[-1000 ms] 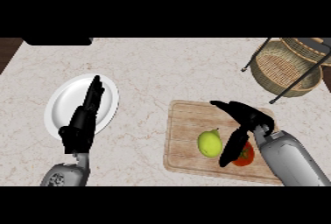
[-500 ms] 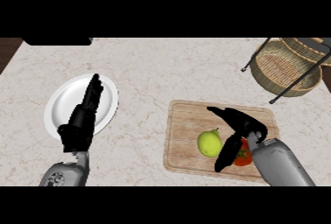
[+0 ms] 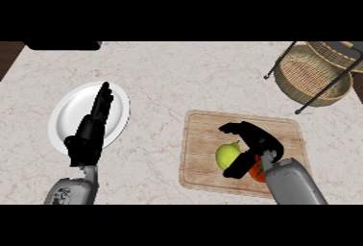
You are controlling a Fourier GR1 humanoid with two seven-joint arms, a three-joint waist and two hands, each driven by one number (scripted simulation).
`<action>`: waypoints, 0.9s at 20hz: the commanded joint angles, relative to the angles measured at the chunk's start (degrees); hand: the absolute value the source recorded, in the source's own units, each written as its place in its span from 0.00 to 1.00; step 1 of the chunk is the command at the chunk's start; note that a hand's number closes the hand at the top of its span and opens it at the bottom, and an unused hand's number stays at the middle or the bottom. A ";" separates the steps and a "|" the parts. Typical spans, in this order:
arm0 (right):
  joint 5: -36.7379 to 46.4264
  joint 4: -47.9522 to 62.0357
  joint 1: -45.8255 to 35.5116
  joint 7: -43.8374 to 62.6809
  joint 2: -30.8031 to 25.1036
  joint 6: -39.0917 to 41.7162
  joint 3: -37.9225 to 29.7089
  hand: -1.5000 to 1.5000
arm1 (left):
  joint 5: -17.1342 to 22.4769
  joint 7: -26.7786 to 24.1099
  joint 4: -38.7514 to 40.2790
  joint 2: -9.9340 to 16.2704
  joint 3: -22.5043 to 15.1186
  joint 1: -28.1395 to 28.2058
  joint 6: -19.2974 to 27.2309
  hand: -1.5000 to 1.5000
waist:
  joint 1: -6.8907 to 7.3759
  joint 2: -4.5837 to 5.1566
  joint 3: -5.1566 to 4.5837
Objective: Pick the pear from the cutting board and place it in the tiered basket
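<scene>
Right hand (image 3: 249,144) now lower over the cutting board (image 3: 212,126), fingers spread around the pear (image 3: 228,154), not yet clasping.

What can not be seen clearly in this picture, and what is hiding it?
- Head view: the red item on the cutting board is mostly covered by the right hand and forearm; its kind is unclear.
- The pear has its right side hidden by the same hand.
- The tiered basket is cut off at the right edge.
- The plate is partly covered by the left hand.
</scene>
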 commanded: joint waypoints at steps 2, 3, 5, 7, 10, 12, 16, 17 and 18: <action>6.73 3.07 1.19 -8.56 -2.07 -2.36 -0.24 1.00 | 0.39 -3.07 1.85 0.62 1.59 1.32 -0.95 0.50 | 0.10 0.19 0.11; 9.91 1.07 0.81 -6.99 -0.82 -4.53 2.82 1.00 | -0.48 2.73 -1.96 -0.23 0.34 -1.02 0.17 0.50 | 0.13 0.13 0.12; 11.87 1.37 0.60 -9.42 -2.48 -3.71 3.16 1.00 | -0.12 -0.34 0.17 -0.81 0.37 -0.33 -0.24 0.50 | 0.06 0.15 0.11; 15.02 7.79 -0.45 -15.76 -2.33 -7.34 2.88 1.00 | -1.80 0.54 1.15 -0.94 0.22 -2.30 0.80 0.50 | 0.13 0.22 0.12; 16.96 7.36 -0.50 -13.68 -0.19 -8.07 1.56 1.00 | 0.81 -0.99 -2.83 0.48 1.14 2.66 -2.28 0.50 | 0.18 0.14 0.11; 19.96 4.15 1.84 -16.98 -5.51 -7.94 4.44 1.00 | -0.79 2.84 -3.46 -0.41 -0.05 0.27 -0.71 0.50 | 0.07 0.06 0.12; 29.02 -1.99 3.09 -30.72 -23.33 -4.72 12.46 1.00 | -0.27 1.02 -0.02 0.75 2.51 -1.48 -0.35 0.50 | -1.27 -0.27 0.08; 32.36 -1.29 2.05 -33.61 -26.35 -5.62 14.60 1.00 | -2.13 0.97 -0.40 -0.89 -0.48 -0.42 0.31 0.50 | -0.62 -0.25 0.16; 33.03 -2.49 4.00 -37.27 -30.46 -8.25 13.24 1.00 | -1.58 -0.22 -0.28 -0.97 -0.08 1.43 0.33 0.50 | -1.16 -0.28 0.16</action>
